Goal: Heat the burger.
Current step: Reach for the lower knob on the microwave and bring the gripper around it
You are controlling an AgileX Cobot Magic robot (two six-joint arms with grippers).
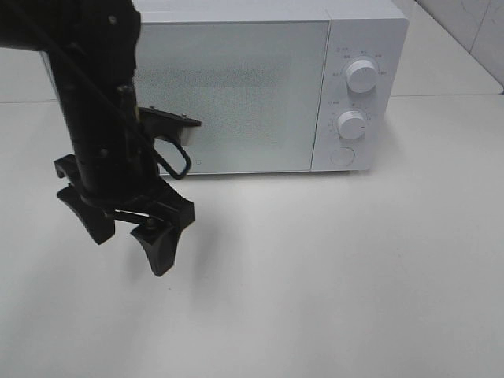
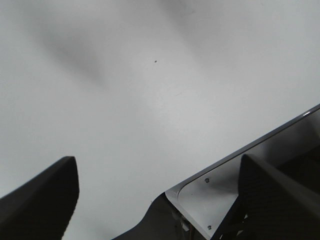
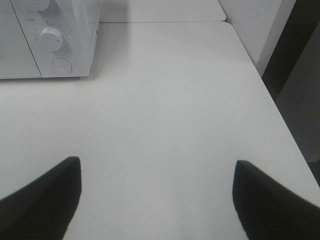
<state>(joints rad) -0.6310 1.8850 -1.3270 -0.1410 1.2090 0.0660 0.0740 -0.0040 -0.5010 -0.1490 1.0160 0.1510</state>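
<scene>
The burger is out of view in every frame. A white microwave (image 1: 236,87) stands at the back of the table with its door (image 1: 228,94) shut, and the frosted window hides the inside. My left gripper (image 1: 130,248) hangs open over the table in front of the microwave's left side, with nothing between its fingers. In the left wrist view the left gripper (image 2: 160,205) shows two spread black fingers above bare white table. The right gripper (image 3: 157,200) is open and empty over the table, right of the microwave (image 3: 50,40).
The microwave's panel carries two round knobs (image 1: 361,75) (image 1: 351,124) and a round button (image 1: 342,156). The white table (image 1: 331,268) ends at a right edge (image 3: 270,95) beside a wall. A grey metal plate (image 2: 210,195) with screws shows in a corner of the left wrist view.
</scene>
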